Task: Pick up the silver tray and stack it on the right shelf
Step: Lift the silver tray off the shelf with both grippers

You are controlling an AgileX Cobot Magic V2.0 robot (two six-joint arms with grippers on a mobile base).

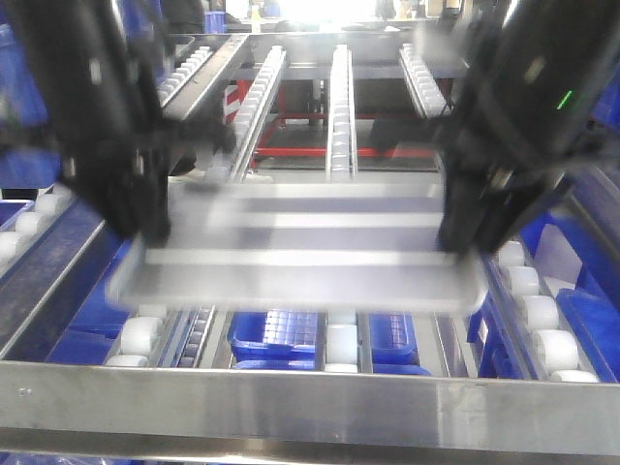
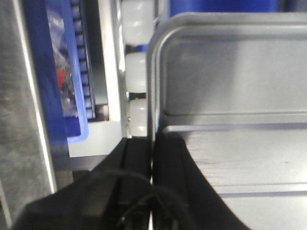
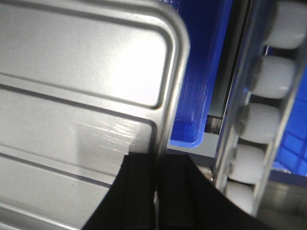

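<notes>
Tray (image 1: 300,247) in mid-frame, silver, blurred and level, gripped at both short ends above the shelf (image 1: 310,402), whose broad front rail runs along the bottom edge. Left hand (image 2: 152,158) is pinched tight on the tray's rim, low centre of its wrist view. Right hand (image 3: 157,177) is clamped likewise on the opposite rim, with white rollers (image 3: 266,76) just beside it at right. Blue bins (image 1: 276,334) show underneath.

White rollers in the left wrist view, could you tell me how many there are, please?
3 white rollers in a column left of the silver tray: one at the top edge, one mid-height, one lowest, above the left gripper. More may lie hidden.
</notes>
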